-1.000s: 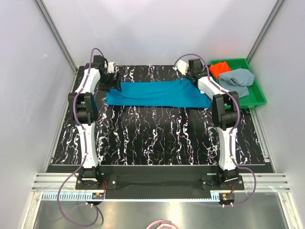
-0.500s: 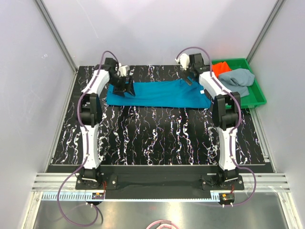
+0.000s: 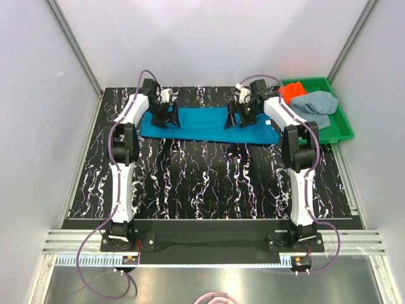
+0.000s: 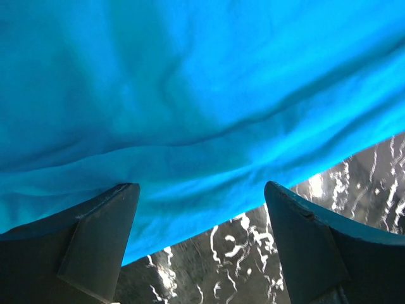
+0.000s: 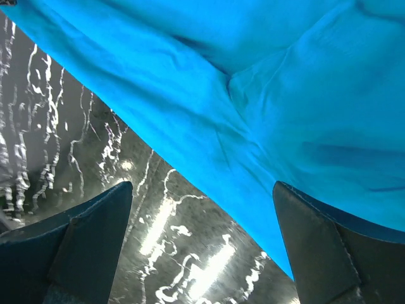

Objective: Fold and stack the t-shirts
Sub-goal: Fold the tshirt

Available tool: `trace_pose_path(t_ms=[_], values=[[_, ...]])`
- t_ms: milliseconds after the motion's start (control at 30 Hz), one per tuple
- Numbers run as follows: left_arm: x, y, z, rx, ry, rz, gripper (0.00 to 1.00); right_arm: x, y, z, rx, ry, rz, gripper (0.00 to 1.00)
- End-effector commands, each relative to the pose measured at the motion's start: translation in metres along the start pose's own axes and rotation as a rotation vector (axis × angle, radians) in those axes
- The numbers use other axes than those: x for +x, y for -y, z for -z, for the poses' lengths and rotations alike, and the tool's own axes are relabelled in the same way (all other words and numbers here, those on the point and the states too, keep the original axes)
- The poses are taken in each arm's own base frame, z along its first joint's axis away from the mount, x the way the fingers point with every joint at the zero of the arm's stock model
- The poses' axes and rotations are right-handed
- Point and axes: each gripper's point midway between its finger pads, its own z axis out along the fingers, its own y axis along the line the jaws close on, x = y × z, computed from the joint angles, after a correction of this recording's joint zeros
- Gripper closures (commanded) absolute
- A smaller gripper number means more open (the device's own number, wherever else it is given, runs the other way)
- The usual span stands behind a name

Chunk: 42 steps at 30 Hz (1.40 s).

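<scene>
Since a second ago both arms have swung in from the far corners. My left gripper [image 3: 166, 116] and right gripper [image 3: 238, 119] now hang over the teal shirt [image 3: 201, 125], jaws spread wide and gripping nothing. The shirt lies flat in a long band across the far part of the black marbled table [image 3: 202, 183]. The orange shirt [image 3: 290, 92] and grey shirt [image 3: 316, 106] sit heaped in the green tray [image 3: 340, 131] at far right. Plain pale walls [image 3: 209, 38] enclose the table.
</scene>
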Motion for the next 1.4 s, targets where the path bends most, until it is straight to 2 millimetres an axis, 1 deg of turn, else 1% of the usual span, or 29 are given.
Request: trace_pose_path(t_ms=[0, 100, 167, 233, 267, 300, 367, 400, 467, 567, 667, 700, 733, 767, 833, 867, 933, 1033, 1100, 1233, 1267, 1333, 1367], values=[[-0.029, -0.003, 0.004, -0.059, 0.085, -0.048, 0.12, -0.006, -0.011, -0.001, -0.082, 0.006, -0.090, 0.00], [-0.042, 0.007, 0.013, -0.058, 0.128, -0.087, 0.12, -0.014, 0.005, 0.000, -0.041, 0.026, -0.086, 0.00], [-0.047, 0.010, 0.015, -0.051, 0.144, -0.095, 0.12, -0.012, 0.011, -0.002, -0.028, 0.024, -0.093, 0.00], [-0.050, 0.008, 0.012, -0.057, 0.151, -0.098, 0.12, -0.005, 0.016, -0.005, -0.014, 0.008, -0.104, 0.00], [-0.056, 0.007, 0.012, -0.063, 0.168, -0.105, 0.12, -0.002, 0.020, -0.006, -0.001, 0.004, -0.109, 0.00], [-0.055, 0.002, 0.006, -0.070, 0.161, -0.100, 0.12, 0.005, 0.021, -0.009, 0.001, -0.011, -0.117, 0.00], [-0.061, -0.001, 0.003, -0.086, 0.176, -0.104, 0.12, 0.007, 0.022, -0.009, 0.006, -0.011, -0.117, 0.00], [-0.059, -0.005, -0.004, -0.097, 0.167, -0.096, 0.12, 0.010, 0.022, -0.009, 0.008, -0.015, -0.120, 0.00], [-0.058, -0.011, -0.009, -0.133, 0.165, -0.096, 0.12, 0.007, 0.022, -0.006, 0.018, -0.008, -0.116, 0.00], [-0.057, -0.010, -0.012, -0.145, 0.160, -0.093, 0.12, -0.001, 0.027, 0.000, 0.055, 0.014, -0.069, 0.00], [-0.060, -0.003, 0.002, -0.149, 0.174, -0.107, 0.12, -0.018, 0.027, 0.012, 0.090, 0.058, -0.043, 0.00], [-0.066, 0.001, 0.018, -0.162, 0.202, -0.120, 0.12, -0.024, 0.023, 0.018, 0.094, 0.075, -0.032, 0.00], [-0.069, 0.005, 0.028, -0.167, 0.217, -0.126, 0.12, -0.029, 0.024, 0.024, 0.105, 0.091, -0.027, 0.00], [-0.071, 0.011, 0.043, -0.173, 0.234, -0.134, 0.11, -0.034, 0.023, 0.030, 0.123, 0.110, -0.020, 0.00], [-0.070, 0.017, 0.057, -0.175, 0.247, -0.137, 0.11, -0.038, 0.023, 0.037, 0.134, 0.124, -0.018, 0.00], [-0.067, 0.022, 0.066, -0.172, 0.251, -0.138, 0.11, -0.038, 0.026, 0.041, 0.157, 0.132, -0.025, 0.01], [-0.061, 0.023, 0.070, -0.170, 0.235, -0.164, 0.11, -0.039, 0.030, 0.046, 0.174, 0.141, -0.032, 0.00], [-0.050, 0.017, 0.066, -0.181, 0.199, -0.158, 0.11, -0.038, 0.041, 0.051, 0.203, 0.148, -0.057, 0.00], [-0.044, 0.012, 0.060, -0.186, 0.176, -0.159, 0.11, -0.037, 0.049, 0.052, 0.210, 0.144, -0.070, 0.00], [-0.039, 0.002, 0.048, -0.206, 0.148, -0.159, 0.11, -0.032, 0.062, 0.044, 0.216, 0.128, -0.140, 0.00], [-0.036, -0.003, 0.041, -0.210, 0.134, -0.152, 0.11, -0.032, 0.065, 0.040, 0.207, 0.123, -0.150, 0.00], [-0.035, -0.012, 0.035, -0.223, 0.122, -0.138, 0.11, -0.033, 0.068, 0.037, 0.196, 0.126, -0.174, 0.00], [-0.031, -0.019, 0.027, -0.225, 0.104, -0.126, 0.11, -0.033, 0.071, 0.033, 0.191, 0.126, -0.184, 0.00]])
